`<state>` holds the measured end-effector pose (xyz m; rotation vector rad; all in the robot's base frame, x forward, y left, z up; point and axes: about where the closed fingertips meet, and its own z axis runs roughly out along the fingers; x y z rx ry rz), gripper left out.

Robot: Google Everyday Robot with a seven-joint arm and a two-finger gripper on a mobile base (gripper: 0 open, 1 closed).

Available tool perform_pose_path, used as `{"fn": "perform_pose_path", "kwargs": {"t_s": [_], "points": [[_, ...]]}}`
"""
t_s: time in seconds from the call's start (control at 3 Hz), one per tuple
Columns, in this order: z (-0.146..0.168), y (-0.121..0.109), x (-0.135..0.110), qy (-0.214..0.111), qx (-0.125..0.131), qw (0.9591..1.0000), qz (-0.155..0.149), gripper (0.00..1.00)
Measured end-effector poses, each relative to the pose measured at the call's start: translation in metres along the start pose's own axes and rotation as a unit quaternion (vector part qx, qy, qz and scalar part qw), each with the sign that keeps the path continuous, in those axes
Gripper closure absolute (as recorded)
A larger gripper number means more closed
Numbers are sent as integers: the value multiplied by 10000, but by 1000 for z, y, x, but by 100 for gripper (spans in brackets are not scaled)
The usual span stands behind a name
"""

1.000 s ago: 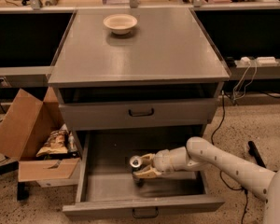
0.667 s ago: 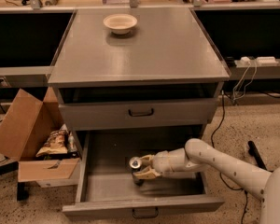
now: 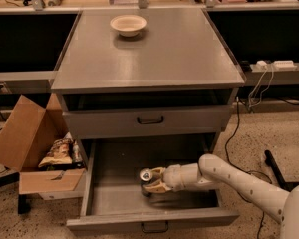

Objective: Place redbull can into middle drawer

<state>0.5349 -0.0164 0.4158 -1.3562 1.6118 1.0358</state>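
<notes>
The redbull can (image 3: pixel 146 179) stands upright inside the middle drawer (image 3: pixel 107 201), which is pulled out at the bottom of the grey cabinet. Only the can's silver top and a little of its side show. My gripper (image 3: pixel 153 181) reaches in from the right on a white arm and is opening around the can, its tan fingers (image 3: pixel 155 187) around the can's body. The can's base is at or just above the drawer floor; I cannot tell if it touches.
A cream bowl (image 3: pixel 128 24) sits on the cabinet top (image 3: pixel 189 54). The drawer one level higher (image 3: pixel 149 120) is closed. An open cardboard box (image 3: pixel 37 148) with snack bags stands left of the cabinet. Cables lie on the floor at the right.
My gripper was shut and is now opening around the can inside the drawer. Nothing else has moved.
</notes>
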Motion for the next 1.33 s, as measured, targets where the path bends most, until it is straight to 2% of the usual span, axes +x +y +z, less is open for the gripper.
{"fn": "perform_pose_path", "kwargs": {"t_s": [0.67, 1.0, 1.33], "points": [[-8, 0, 5, -241, 102, 9996, 47, 12], [-27, 1, -8, -664, 133, 9977, -21, 0], [-66, 11, -36, -1286, 175, 9912, -256, 0]]}}
